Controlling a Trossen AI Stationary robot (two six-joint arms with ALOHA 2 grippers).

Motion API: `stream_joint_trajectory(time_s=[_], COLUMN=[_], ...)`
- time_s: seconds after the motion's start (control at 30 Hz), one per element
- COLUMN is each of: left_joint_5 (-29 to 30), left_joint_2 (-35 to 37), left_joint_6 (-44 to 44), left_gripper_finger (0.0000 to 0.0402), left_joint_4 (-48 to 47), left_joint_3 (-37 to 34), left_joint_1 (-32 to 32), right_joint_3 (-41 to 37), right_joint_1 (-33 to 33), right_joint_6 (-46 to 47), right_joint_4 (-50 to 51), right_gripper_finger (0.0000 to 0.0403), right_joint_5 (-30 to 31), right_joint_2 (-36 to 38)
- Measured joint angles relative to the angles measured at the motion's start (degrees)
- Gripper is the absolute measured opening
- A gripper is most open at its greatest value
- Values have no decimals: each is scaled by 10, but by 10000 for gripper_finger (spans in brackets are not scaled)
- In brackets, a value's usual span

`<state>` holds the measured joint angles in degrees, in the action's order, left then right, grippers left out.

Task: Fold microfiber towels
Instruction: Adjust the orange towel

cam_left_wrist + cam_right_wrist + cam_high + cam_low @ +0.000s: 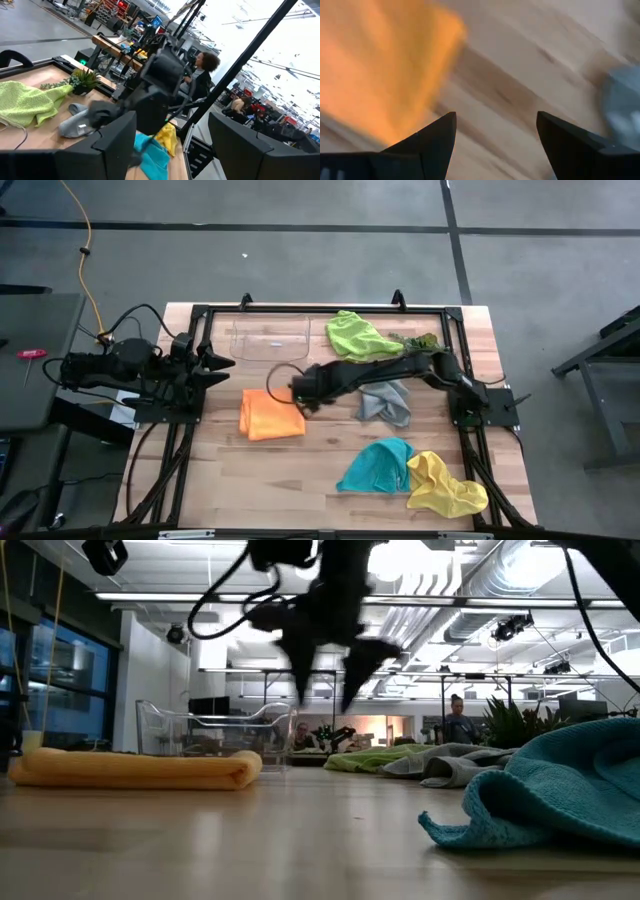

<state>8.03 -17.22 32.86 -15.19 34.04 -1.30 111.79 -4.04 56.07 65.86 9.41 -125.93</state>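
Note:
An orange towel (270, 415) lies folded flat at the table's middle left; in the low view the orange towel (135, 768) rests as a thick flat pad. My right gripper (300, 392) hangs open just beside its right edge, pointing down, clear of the table (325, 680), with nothing between its fingers (495, 135). Crumpled on the table lie a lime green towel (360, 335) at the far side, a grey towel (385, 402) in the middle, and a teal towel (378, 467) and a yellow towel (445, 485) at the near right. My left gripper (215, 365) waits open at the table's left edge.
A clear plastic tray (270, 338) stands at the far left of the table. A small green plant sprig (422, 340) lies by the lime green towel. A black frame (200, 310) runs round the table's edge. People sit in the room beyond the table (458, 720).

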Motion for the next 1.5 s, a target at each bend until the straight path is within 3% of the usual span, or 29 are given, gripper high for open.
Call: stream_joint_trajectory(time_s=[0.23,0.37,0.47,0.67,0.8,0.9,1.07,1.3,1.5], left_joint_5=[0,0,0,-18,-12,10,47,97,39], left_joint_2=[0,0,0,0,0,-4,-23,-90,-213], left_joint_6=[0,-5,-5,-15,-35,-54,-60,-5,-5], left_gripper_finger=[239,239,239,239,239,239,239,239,223], left_joint_4=[0,0,0,0,0,0,0,0,-1], left_joint_3=[0,0,0,0,0,0,0,0,0], left_joint_1=[0,0,0,0,0,0,0,0,0], right_joint_3=[-1,-10,-89,-350,-474,-547,-647,-729,-721], right_joint_1=[-44,-68,-81,-102,-134,-155,-170,-162,-144], right_joint_6=[-37,-45,-19,173,311,357,323,165,81], right_joint_4=[189,228,216,119,47,-19,-193,-443,-516], right_gripper_finger=[268,268,268,268,268,268,268,268,268], right_joint_5=[11,12,2,-30,-4,29,87,113,113], right_joint_2=[13,22,76,302,451,535,612,626,626])
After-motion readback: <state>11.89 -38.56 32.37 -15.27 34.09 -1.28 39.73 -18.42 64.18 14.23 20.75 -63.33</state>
